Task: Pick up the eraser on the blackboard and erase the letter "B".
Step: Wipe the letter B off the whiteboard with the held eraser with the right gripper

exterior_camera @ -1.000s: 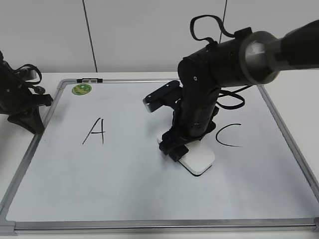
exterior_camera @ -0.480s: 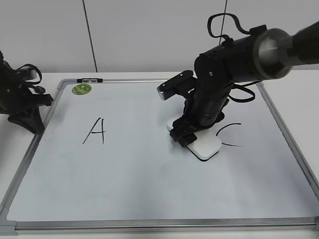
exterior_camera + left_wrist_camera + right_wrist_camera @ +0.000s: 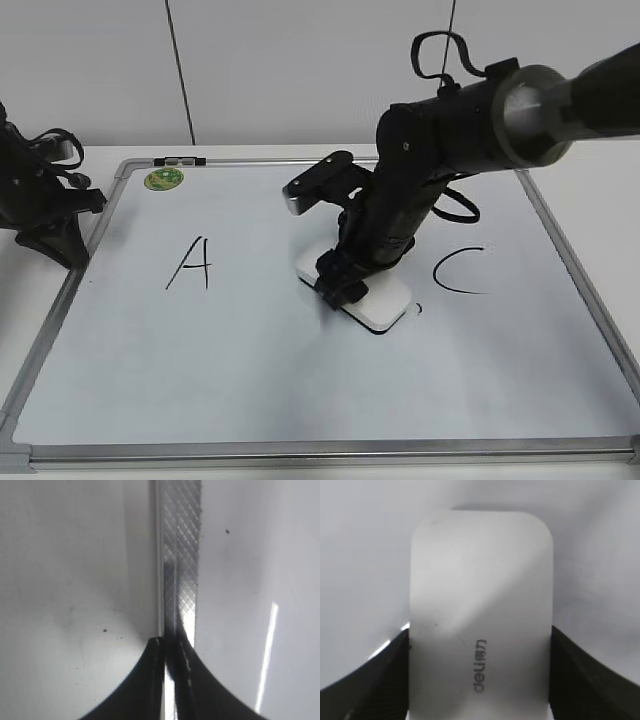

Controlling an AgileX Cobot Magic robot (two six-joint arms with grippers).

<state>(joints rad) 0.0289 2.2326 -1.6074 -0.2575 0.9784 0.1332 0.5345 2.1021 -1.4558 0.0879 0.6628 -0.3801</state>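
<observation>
The blackboard (image 3: 250, 350) is a white dry-erase board with a silver frame, lying flat on the table. My right gripper (image 3: 345, 275) is shut on the eraser (image 3: 385, 305), a flat white block with a dark underside, pressed flat on the board between the black "A" (image 3: 190, 265) and the black "C" (image 3: 460, 272). In the right wrist view the eraser (image 3: 480, 615) fills the space between both fingers. No letter "B" shows; only a tiny black mark (image 3: 418, 308) lies right of the eraser. My left gripper (image 3: 170, 647) is shut and empty over the board's left frame (image 3: 182, 555).
A round green sticker (image 3: 164, 179) sits at the board's far left corner. My left arm (image 3: 40, 205) rests at the board's left edge. A white wall stands behind the table. The right arm's wrist camera block (image 3: 318, 185) juts out over the board.
My right gripper slid the eraser to the right, then back to the left across the middle of the board. The left arm has not moved.
</observation>
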